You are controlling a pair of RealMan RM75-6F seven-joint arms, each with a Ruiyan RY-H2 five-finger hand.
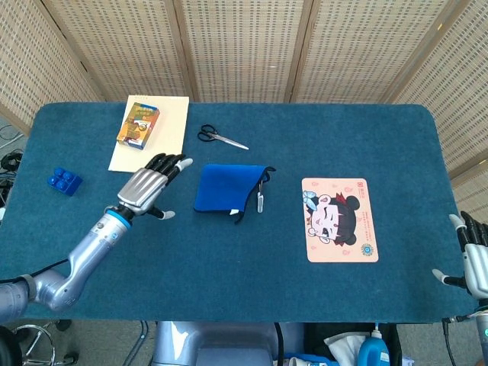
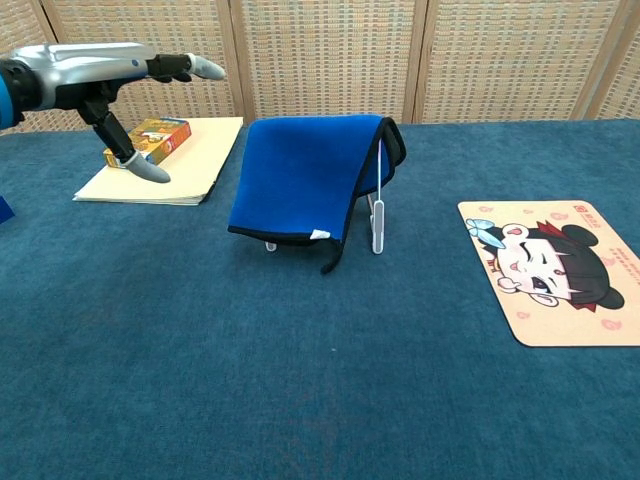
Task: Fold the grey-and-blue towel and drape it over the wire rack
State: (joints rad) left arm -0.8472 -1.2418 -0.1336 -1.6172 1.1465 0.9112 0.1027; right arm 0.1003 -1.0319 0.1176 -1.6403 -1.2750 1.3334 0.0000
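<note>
Left hand (image 1: 146,187) hovers over the blue bench (image 1: 229,259) in the head view, palm down, fingers spread apart and holding nothing, just beside the towel (image 1: 225,188) but not touching it. That towel lies blue side up over the wire rack (image 1: 261,200), of which only a small pale piece shows at the towel's right edge. Right hand (image 1: 474,255) sits at the bench's near right corner, well apart from everything; whether its fingers are apart or curled cannot be told from this view. Behind the left hand lie a sheet of paper (image 1: 168,122) with a small box (image 1: 138,125) on it, scissors (image 1: 221,137) beside that, and a blue toy brick (image 1: 64,181) near the left edge. A cartoon mat (image 1: 339,219) lies to the right of the towel.

From the chest view, the left hand (image 2: 140,80) is raised above the bench (image 2: 300,380), fingers (image 2: 190,67) stretched out and apart, thumb pointing down. The towel (image 2: 300,178) hangs folded over the rack (image 2: 377,222), its blue face sloping toward the camera, a dark trimmed corner dangling below. The rack's upright post stands at the towel's right side. The box (image 2: 148,142) and paper (image 2: 190,170) lie behind, the mat (image 2: 555,270) to the right.
</note>
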